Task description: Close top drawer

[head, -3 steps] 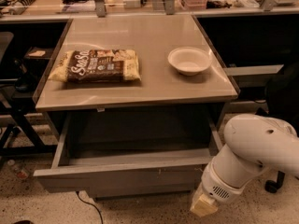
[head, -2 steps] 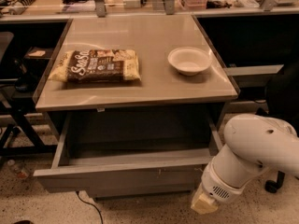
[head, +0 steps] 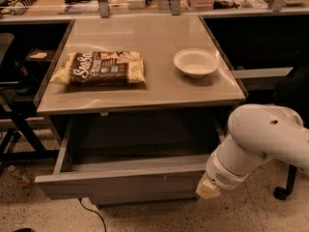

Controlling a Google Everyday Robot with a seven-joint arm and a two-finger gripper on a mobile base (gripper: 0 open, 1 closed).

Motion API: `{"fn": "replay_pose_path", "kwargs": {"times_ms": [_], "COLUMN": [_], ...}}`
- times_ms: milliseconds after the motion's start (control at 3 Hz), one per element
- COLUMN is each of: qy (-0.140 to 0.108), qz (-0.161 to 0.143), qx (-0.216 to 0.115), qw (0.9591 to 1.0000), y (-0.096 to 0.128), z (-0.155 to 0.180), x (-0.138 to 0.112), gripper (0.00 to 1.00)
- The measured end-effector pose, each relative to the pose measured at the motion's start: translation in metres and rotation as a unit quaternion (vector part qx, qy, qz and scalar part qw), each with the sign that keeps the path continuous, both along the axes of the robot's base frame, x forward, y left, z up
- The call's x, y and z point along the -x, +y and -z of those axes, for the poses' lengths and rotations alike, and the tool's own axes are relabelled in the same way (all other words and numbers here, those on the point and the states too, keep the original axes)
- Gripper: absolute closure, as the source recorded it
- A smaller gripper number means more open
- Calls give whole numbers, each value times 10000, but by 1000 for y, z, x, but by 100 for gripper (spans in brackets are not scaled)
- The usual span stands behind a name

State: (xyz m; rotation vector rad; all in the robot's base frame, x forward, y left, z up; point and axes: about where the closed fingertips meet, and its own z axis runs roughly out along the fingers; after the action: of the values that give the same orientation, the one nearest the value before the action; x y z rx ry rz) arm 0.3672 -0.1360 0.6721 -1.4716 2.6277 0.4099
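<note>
Top drawer is pulled well out from under the bench, sitting in the lower-centre to lower-left of the frame. It's wide, shallow, grey metal, nearly as wide as the bench top. Front is flat with no handle, a few small pale scuffs on it, and it runs slightly tilted, left end lower in the frame. Side walls and dark interior visible from above; inside too dim to make out detail. End effector is at the right end of the drawer front, lower right of centre, right against or just beside the front corner; contact not clear. Only a pale beige tip shows below the wrist, so cannot tell if the end effector is wide or narrow, and nothing seen held. White arm comes in from the right edge, fat rounded link angled down and left, wrist pointing down toward the floor beside the drawer. On the bench: brown snack bag lying flat left of centre, white bowl upright to its right, well apart. Speckled floor below, dark cable under the drawer.
</note>
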Motion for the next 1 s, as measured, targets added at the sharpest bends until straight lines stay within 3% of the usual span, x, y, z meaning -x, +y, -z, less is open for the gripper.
{"fn": "replay_pose_path", "kwargs": {"times_ms": [333, 1000], "qy": [-183, -184], "qz": [85, 86], "qx": [99, 103], "qw": [9997, 9997], "y": [0, 0], "z": [-1, -1], "x": [-21, -21], "gripper": [100, 57]}}
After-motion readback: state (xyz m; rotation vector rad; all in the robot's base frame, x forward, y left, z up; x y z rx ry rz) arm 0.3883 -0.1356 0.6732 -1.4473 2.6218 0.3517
